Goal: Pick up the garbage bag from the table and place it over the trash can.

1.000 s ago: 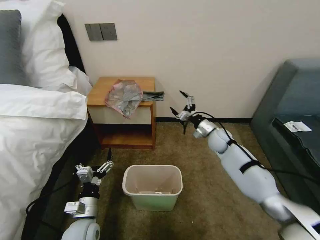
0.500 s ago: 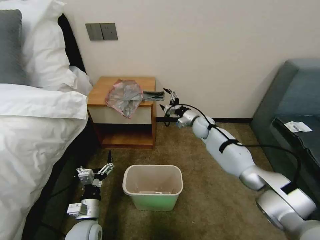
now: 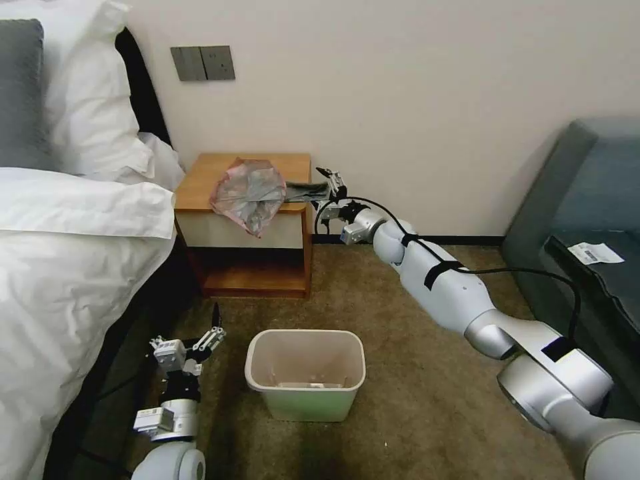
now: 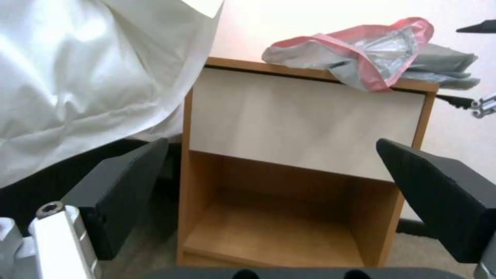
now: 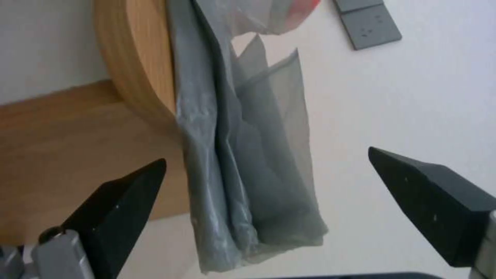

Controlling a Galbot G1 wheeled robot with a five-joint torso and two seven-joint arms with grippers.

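The garbage bag [image 3: 248,193] lies crumpled on the table [image 3: 203,181], its pink-rimmed mouth drooping over the cream drawer front. Its grey tail [image 3: 305,191] hangs past the table's right edge. My right gripper [image 3: 328,188] is open at that tail end. In the right wrist view, the grey tail [image 5: 243,182] hangs between the spread fingers [image 5: 119,209], which do not touch it. The trash can [image 3: 307,403] stands on the carpet in front of the table. My left gripper [image 3: 212,328] is open low beside the can's left side, facing the table [image 4: 305,116] and the bag [image 4: 356,50].
A bed with a white duvet [image 3: 67,267] fills the left side, close to my left arm. A grey sofa [image 3: 587,200] with a paper label [image 3: 593,252] stands at the right. Open carpet [image 3: 413,373] lies between the can and the sofa.
My right arm has stretched left toward the table, bringing its open gripper from out above the carpet to the bag's hanging grey tail. The left arm has barely moved.
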